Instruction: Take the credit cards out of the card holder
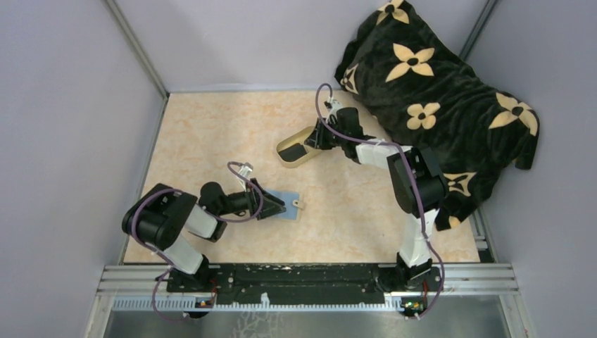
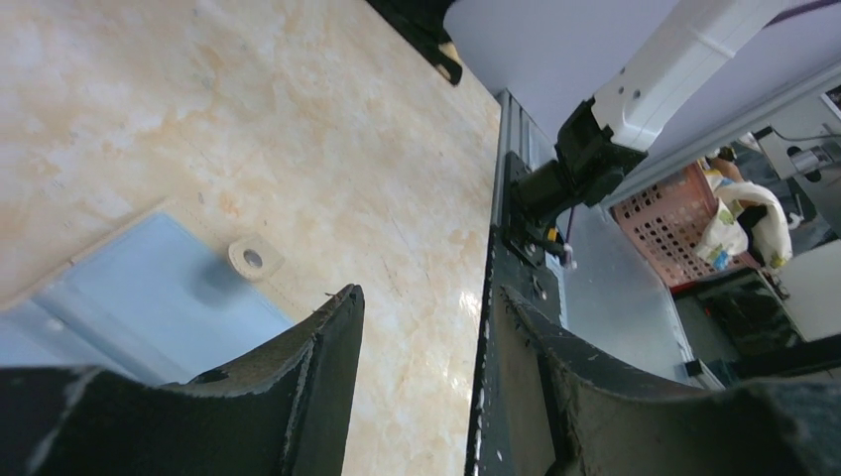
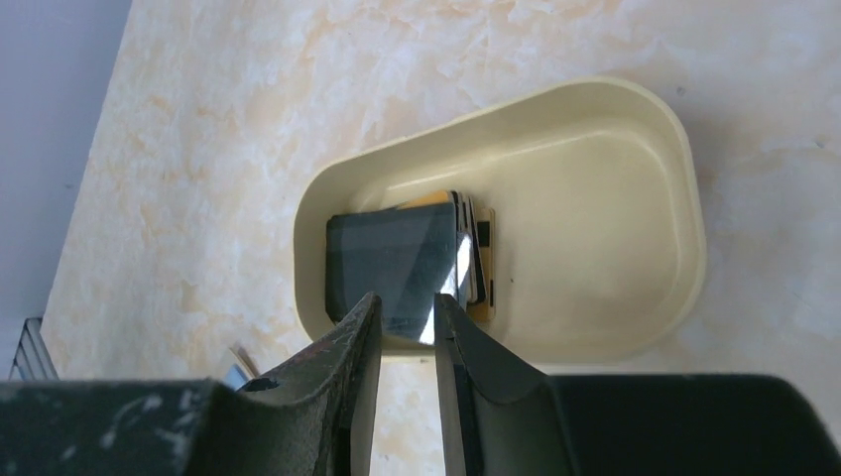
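The card holder [image 1: 287,199] lies open on the table, blue-grey inner faces up, its tan tab [image 2: 254,260] pointing right. My left gripper [image 1: 271,204] hovers low over its left part, open, with nothing between the fingers [image 2: 332,337]. In the left wrist view the card holder [image 2: 149,297] shows under the left finger. Black credit cards [image 3: 397,256] lie stacked inside a cream oval dish [image 3: 674,159]. My right gripper [image 3: 407,300] hangs just above the dish's near rim, slightly open and holding nothing. In the top view the right gripper [image 1: 315,137] sits over the dish [image 1: 292,153].
A black blanket with tan flowers [image 1: 436,91] is heaped at the back right, close behind the right arm. Grey walls close in the left and far sides. A metal rail [image 1: 310,278] runs along the near edge. An orange basket [image 2: 674,218] stands off the table.
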Controlling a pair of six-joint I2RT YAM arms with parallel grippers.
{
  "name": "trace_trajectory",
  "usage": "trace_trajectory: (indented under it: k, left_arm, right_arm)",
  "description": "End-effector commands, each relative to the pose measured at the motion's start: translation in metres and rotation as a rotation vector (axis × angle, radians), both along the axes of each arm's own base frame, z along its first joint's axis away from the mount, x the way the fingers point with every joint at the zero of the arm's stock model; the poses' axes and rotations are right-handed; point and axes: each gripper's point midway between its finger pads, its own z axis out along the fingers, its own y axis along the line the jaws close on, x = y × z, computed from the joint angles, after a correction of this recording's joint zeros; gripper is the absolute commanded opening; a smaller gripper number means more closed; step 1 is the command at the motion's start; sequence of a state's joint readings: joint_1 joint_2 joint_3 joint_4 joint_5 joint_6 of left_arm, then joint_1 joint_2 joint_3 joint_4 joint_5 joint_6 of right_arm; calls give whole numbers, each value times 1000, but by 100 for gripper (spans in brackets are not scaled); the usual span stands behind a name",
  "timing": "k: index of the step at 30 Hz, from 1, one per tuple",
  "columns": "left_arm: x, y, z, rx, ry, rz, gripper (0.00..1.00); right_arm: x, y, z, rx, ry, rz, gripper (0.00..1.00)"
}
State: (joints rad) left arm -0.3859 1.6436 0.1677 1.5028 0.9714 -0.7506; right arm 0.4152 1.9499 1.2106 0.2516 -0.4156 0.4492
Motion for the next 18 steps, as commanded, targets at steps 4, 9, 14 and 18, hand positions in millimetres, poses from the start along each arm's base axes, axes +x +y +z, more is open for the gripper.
trace_trajectory:
  k: [4,9,14,18]
  left_arm:
    - [43,9,18,87,-119,211,57]
    - [89,46,3,320,-56,531,59]
    - [104,77,6,361,1,754,56]
    - [109,86,12,362,33,820,56]
  right_arm:
    - [4,-26,40,-11,-121,-103,26]
    - [-4,-43,46,-44,-154,-164,26]
    - [-16,-60,55,-77,-190,-212,26]
    - [-27,-73,55,-93,-191,-232,26]
